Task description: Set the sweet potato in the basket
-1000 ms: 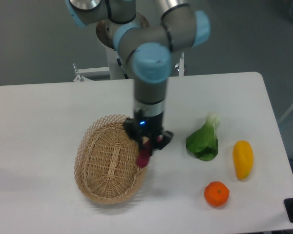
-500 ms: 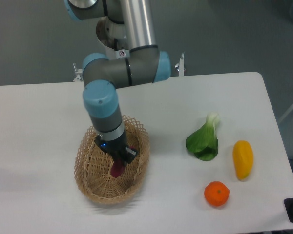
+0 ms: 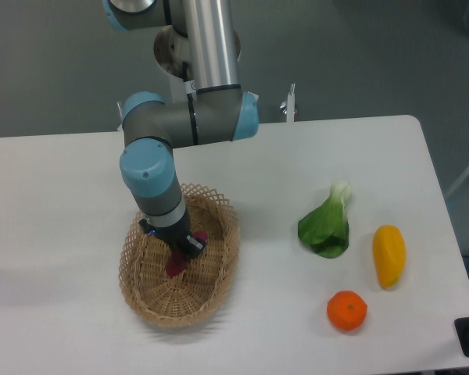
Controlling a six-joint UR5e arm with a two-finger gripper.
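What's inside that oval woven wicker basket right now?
Inside the tan wicker basket, the gripper holds a magenta-purple sweet potato. Its middle is hidden by the gripper.

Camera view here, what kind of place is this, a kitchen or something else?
Most likely a robotics lab or test bench, not a kitchen: an industrial arm on a pedestal works over a bare white table, a plain grey floor lies behind it, and the wicker basket, orange and leafy green look staged.

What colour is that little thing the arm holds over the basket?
Magenta-purple: the sweet potato, seen in the fixed camera view.
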